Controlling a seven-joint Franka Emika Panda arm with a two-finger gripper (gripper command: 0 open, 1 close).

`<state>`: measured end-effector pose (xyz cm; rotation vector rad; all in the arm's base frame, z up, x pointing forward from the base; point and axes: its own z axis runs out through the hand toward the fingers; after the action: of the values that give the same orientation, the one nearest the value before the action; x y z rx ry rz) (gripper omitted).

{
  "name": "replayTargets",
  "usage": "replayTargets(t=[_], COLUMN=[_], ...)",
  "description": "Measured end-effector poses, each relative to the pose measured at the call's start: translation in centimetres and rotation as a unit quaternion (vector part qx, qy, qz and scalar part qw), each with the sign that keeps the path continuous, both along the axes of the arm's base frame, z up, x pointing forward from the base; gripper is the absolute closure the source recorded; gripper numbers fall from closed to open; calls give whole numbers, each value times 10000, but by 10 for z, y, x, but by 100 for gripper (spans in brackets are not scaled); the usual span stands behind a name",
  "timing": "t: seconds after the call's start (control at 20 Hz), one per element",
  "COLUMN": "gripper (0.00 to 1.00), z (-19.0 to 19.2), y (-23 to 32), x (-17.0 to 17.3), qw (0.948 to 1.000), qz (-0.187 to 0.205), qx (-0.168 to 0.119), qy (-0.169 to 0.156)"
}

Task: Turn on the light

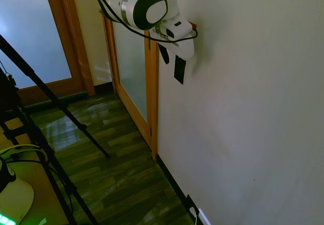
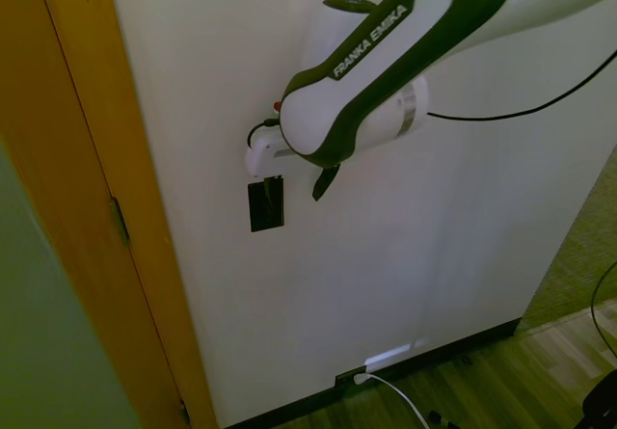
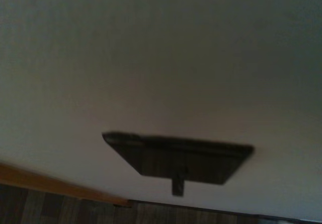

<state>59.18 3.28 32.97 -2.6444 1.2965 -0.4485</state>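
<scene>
The switch point(image 2: 262, 211) is a small flat black plate on the white wall, just right of the wooden door frame. No lamp is in view. My gripper point(image 2: 294, 190) is tilted in against the wall at the plate's upper edge, open. One dark finger point(image 2: 323, 180) hangs to the right of the plate; the other lies over the plate's top right corner. From the other side the switch point(image 1: 179, 71) shows just below the gripper point(image 1: 172, 60). The wrist view shows the switch point(image 3: 181, 156) close by and blurred.
A wooden door frame point(image 1: 152, 98) with a frosted glass door stands beside the switch. Low on the wall a black outlet with a white plug point(image 2: 362, 378) sits at the baseboard. Dark wood floor point(image 1: 111, 154) lies below.
</scene>
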Motion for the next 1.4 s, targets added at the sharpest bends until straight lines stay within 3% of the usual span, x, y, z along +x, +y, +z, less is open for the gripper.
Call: replayTargets(t=[0.25, 0.3, 0.5, 0.85, 1.4], gripper=[0, 100, 100, 100, 100], z=[-19, -22, -38, -44, -41], y=[15, 16, 23, 29, 33], x=[15, 15, 18, 21, 22], qw=[9998, 9998, 9997, 9982, 9973], qz=[-179, -179, -216, -547, -626], qx=[43, 47, 65, -98, -120], qy=[10, 16, 45, -203, -356])
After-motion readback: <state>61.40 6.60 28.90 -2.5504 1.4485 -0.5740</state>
